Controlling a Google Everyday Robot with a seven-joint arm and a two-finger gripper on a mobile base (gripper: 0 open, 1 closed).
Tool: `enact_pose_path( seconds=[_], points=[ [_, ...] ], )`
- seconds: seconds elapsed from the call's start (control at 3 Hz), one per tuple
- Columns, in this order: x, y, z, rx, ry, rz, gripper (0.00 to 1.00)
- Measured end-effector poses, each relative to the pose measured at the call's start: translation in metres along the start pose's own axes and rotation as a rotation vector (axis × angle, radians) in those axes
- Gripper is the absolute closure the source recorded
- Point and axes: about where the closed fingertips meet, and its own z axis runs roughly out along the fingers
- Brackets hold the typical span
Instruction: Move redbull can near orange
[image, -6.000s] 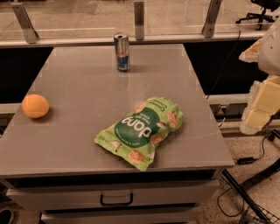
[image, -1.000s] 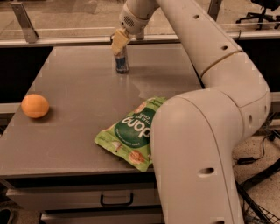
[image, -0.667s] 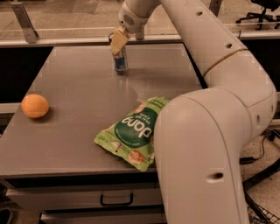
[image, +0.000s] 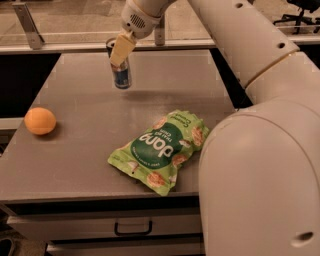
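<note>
A drawer handle (image: 132, 228) sits in the front of a grey table (image: 85, 155), where the robot's pale arm (image: 260, 175) fills the right foreground and arcs up and back over the tabletop. Near the front edge a green snack bag (image: 162, 150) lies flat and slantwise, its right end close against the arm. An orange (image: 40, 121) rests alone by the table's left edge, well apart from the bag. Farther back, left of centre, the gripper (image: 119, 59) reaches down from the top of the view and pinches the upper part of a blue and silver drink can (image: 122, 77); one cream-coloured finger (image: 122, 49) lies across the can's front. The can stands roughly upright, well apart from the orange and beyond the bag; whether its base touches the table cannot be told. A metal rail (image: 60, 47) runs behind the far edge, and part of an office chair (image: 300, 15) shows at upper right.
</note>
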Motion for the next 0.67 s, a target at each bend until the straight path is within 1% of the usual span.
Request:
enact_pose_path(
  seconds=[0.33,0.67],
  points=[
    [-0.021,0.038,0.001,-0.071,-0.039,-0.082,1.0],
    [-0.039,0.07,0.004,-0.134,-0.076,-0.15,1.0]
  ],
)
